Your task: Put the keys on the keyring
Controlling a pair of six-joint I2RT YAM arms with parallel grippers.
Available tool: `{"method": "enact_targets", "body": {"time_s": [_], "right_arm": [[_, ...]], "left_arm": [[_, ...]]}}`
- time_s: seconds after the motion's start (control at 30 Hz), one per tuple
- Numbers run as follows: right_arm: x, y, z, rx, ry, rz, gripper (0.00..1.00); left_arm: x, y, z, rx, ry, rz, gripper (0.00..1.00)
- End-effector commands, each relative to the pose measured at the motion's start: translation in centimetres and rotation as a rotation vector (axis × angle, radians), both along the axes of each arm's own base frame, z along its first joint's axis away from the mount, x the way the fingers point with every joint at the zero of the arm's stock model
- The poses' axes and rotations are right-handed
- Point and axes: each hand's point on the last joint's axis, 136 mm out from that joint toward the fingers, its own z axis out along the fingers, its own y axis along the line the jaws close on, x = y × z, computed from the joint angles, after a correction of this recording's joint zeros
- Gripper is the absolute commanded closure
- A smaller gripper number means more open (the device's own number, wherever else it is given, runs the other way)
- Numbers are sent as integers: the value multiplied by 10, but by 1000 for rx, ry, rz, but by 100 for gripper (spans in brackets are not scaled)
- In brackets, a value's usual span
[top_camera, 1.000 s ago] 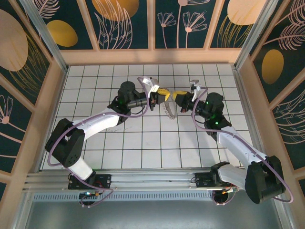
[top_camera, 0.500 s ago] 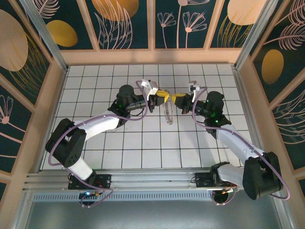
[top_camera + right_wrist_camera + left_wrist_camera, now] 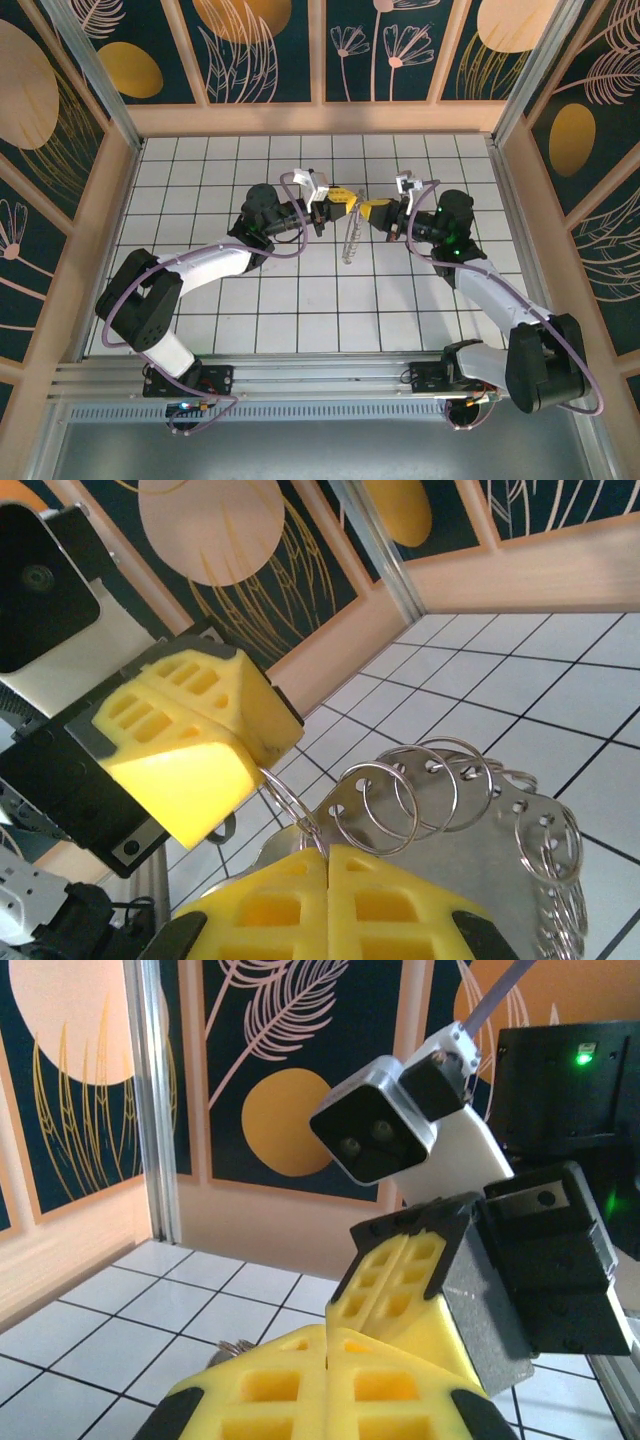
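Bunch aloft on a two-sided pinch: a slip on either side drops it.

Small silvery split rings dangle in a loose bunch from the thin wire keyring (image 3: 290, 805), held in the air above the middle of the tiled bench (image 3: 300, 290). The left fingers (image 3: 200, 760) and the right fingers (image 3: 380, 900) are both closed tight, each apparently nipping that wire, with their tips almost touching. The main risk, as I judge it, is the slim round wire rolling or sliding out of one pinch, so that the bunch swings from the other or falls to the bench. Any pull apart or twist between the arms could bend the ring, and a small misjudged move could knock the tips together. Whether a key remains unthreaded cannot be told.
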Motion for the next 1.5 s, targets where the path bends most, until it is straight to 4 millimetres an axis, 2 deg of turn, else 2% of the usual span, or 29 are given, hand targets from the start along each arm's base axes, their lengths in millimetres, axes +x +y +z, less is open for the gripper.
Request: {"method": "enact_targets", "body": {"time_s": [0.0,0.47,0.63,0.73,0.77,0.97,1.07,1.37,1.43,1.47], "right_arm": [[0,-1,-9,-7,34,20,100],[10,-10,-15,-13,39,-64,100],[19,-19,-25,-29,71,-139,100],[26,-26,-35,-47,101,-201,100],[29,-29,-40,-55,116,-227,100],[40,-48,-72,-99,212,-381,100],[40,-59,-89,-127,261,-445,100],[22,-86,-132,-183,384,-592,100],[17,-88,-139,-188,398,-600,100],[16,-89,-140,-187,400,-600,100]], "left_arm": [[-10,7,50,-130,-133,-12,100],[-5,11,46,-141,-105,24,100],[14,21,40,-143,-47,152,100],[33,31,27,-120,14,275,100],[38,33,22,-107,32,306,96],[52,41,-20,2,133,399,71],[56,43,-50,94,188,432,64],[62,48,-142,382,375,450,62],[62,45,-154,441,395,429,62],[61,45,-172,488,423,418,62]]}}
